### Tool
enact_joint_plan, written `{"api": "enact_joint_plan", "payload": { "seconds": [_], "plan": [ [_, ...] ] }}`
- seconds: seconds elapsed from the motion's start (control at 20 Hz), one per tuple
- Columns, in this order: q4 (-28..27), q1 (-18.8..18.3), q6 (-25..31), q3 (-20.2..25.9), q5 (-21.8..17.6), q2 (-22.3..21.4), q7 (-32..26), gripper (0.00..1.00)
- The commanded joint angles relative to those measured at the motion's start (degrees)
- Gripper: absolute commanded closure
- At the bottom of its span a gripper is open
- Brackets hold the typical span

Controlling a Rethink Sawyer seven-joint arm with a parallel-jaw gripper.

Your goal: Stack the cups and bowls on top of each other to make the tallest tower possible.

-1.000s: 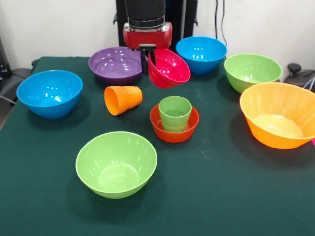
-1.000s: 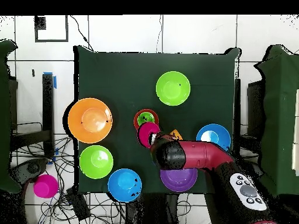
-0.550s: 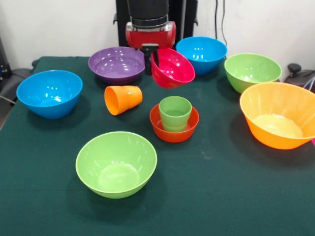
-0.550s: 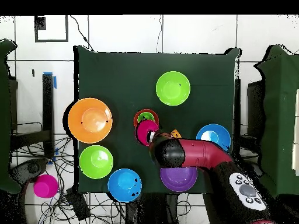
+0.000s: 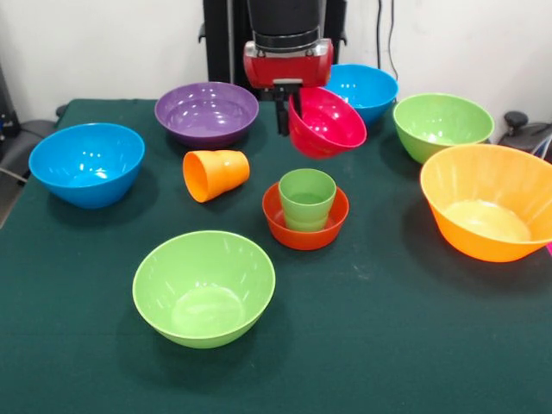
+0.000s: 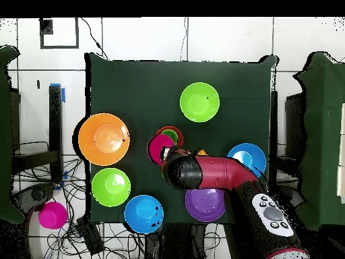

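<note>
My gripper (image 5: 285, 110) hangs above the table's far middle, shut on the rim of the small magenta bowl (image 5: 326, 122), which hangs tilted in the air. In the overhead view the magenta bowl (image 6: 160, 147) shows beside my arm (image 6: 209, 173). Below and nearer stands the light green cup (image 5: 307, 197), upright inside the small orange-red bowl (image 5: 305, 226). The orange cup (image 5: 215, 174) lies on its side to the left. Around them stand a purple bowl (image 5: 205, 111), two blue bowls (image 5: 86, 162) (image 5: 365, 90), two light green bowls (image 5: 203, 286) (image 5: 442, 124) and a large orange bowl (image 5: 488, 203).
The green table cloth (image 5: 362, 345) has open room along its near edge. In the overhead view another magenta bowl (image 6: 51, 215) lies off the table among cables on the floor.
My gripper has carried the magenta bowl to the right in the front view, from beside the purple bowl to in front of the far blue bowl. The other bowls and cups have stayed put.
</note>
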Motion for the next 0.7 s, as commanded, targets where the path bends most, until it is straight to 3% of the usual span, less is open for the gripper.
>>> {"api": "enact_joint_plan", "payload": {
  "seconds": [0.05, 0.7],
  "plan": [
    [-3.56, 1.65, 6.17, -0.56, 2.17, 1.86, 5.00, 1.00],
    [-2.65, 1.82, 6.12, -0.85, 2.50, 1.22, 5.10, 1.00]
  ]
}}
